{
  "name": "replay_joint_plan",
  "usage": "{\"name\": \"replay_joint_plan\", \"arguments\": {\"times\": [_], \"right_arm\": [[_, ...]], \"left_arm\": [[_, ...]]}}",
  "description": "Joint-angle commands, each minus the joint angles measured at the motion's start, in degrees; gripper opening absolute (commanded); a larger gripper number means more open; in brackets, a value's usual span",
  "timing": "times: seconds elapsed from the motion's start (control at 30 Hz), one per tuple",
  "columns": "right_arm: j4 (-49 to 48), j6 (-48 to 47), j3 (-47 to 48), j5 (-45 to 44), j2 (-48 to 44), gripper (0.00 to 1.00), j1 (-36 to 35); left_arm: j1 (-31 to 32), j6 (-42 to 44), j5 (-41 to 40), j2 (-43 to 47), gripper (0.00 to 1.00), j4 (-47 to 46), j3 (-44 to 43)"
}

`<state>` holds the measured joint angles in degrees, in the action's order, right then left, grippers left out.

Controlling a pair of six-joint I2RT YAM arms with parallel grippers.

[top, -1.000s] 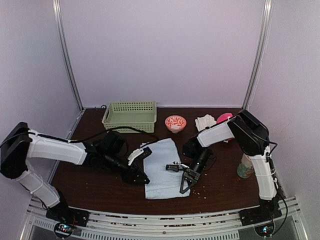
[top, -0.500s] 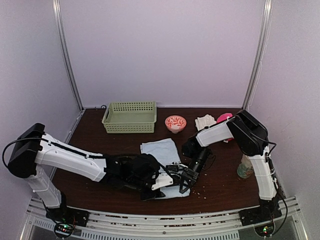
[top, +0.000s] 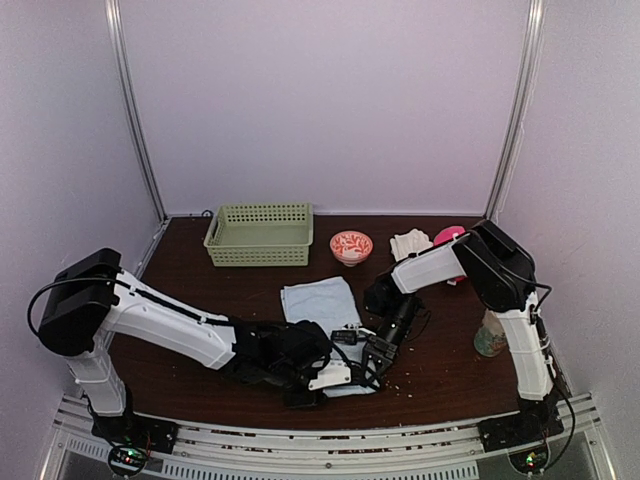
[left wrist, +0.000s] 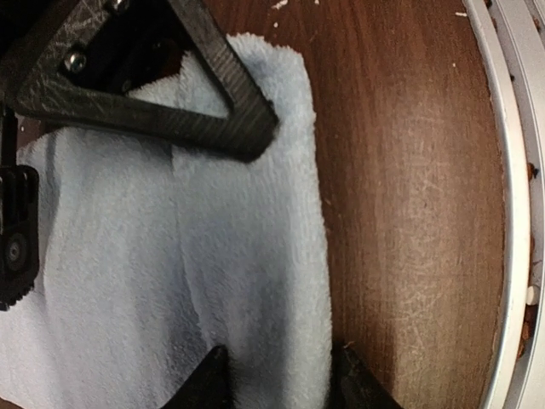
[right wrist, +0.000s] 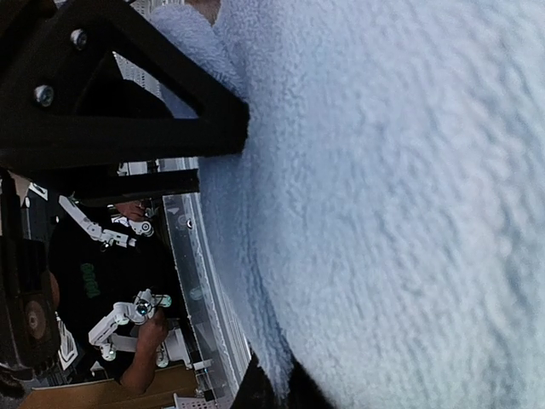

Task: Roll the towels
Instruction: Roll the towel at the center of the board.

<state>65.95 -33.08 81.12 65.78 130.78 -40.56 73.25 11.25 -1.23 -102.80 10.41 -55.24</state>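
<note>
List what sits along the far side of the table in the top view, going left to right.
green basket → red-patterned bowl → off-white towel → pink object, only partly visible.

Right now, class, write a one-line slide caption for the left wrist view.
Left arm's fingers straddle the edge of a pale blue terry cloth towel on a dark brown wooden table.
</note>
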Motion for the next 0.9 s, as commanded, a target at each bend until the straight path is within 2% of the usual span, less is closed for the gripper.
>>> {"name": "replay_joint_plan", "arguments": {"times": [0.0,0.1,0.27,0.43,0.5,0.67,0.87], "right_arm": [[-2.6,-0.9,-0.88,-10.11,3.69,0.0,0.13],[-2.27,-1.18,-0.8,-9.69,3.8,0.0,0.13],[1.46,-4.59,0.51,-8.44,2.61,0.01,0.16],[2.34,-5.49,0.99,-11.71,-5.59,0.24,0.3],[1.43,-4.42,1.12,-14.74,-10.0,0.31,0.49],[-0.59,-1.07,3.51,-19.24,-20.07,0.33,3.62],[-16.29,7.6,-0.18,-32.58,-34.62,0.29,4.5]], "left_arm": [[0.78,0.96,0.32,-2.61,0.42,-0.37,-1.33],[1.22,1.21,-0.75,-3.79,0.41,0.14,-1.34],[1.28,0.6,-3.66,-4.51,0.26,2.05,-1.97],[1.03,-0.85,-1.34,-1.86,0.16,2.33,-1.46],[0.15,-2.21,1.68,-0.63,0.14,2.46,-1.5],[-4.36,-7.45,14.28,0.41,0.11,1.98,-1.7],[-12.96,-15.51,33.7,1.26,0.1,-2.78,0.39]]}}
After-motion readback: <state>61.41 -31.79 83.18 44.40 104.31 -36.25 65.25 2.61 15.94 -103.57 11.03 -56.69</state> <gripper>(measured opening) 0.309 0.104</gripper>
